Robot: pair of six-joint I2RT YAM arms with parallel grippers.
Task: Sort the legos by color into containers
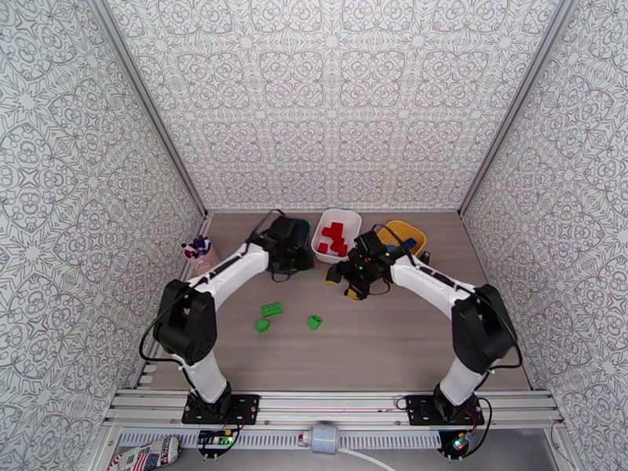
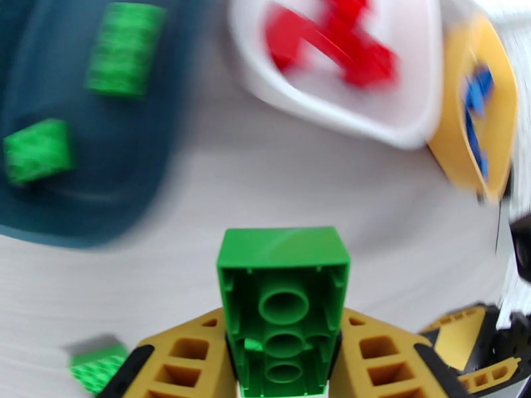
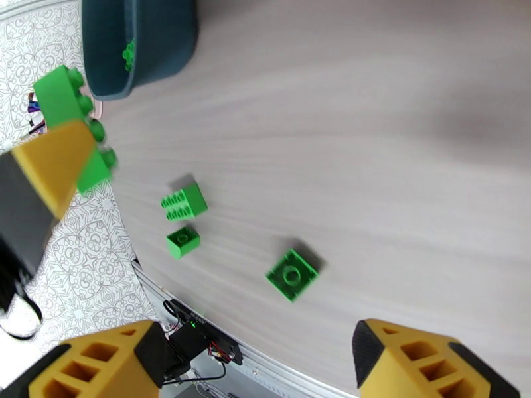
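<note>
Legos logged by color on the table [image 1: 392, 347]. Found two green legos [image 2: 126, 48] in the dark teal tray [image 2: 99, 194], red legos [image 1: 334, 237] in the white tray [image 1: 351, 219], and blue legos [image 2: 478, 94] in the yellow tray [image 2: 464, 74]. Noted the left gripper [image 2: 284, 356] pinching a long green lego [image 2: 284, 260] near the teal tray. Noted the right gripper [image 3: 259, 339] with jaws spread, gripping nothing. Counted three loose green legos [image 1: 272, 309] on the table, nearer the arms.

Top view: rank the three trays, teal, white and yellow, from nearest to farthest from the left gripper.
1. teal tray: right beside the left gripper, which holds a green brick.
2. white tray: next to the right, with red bricks inside.
3. yellow tray: farthest right, beyond the white one.
</note>
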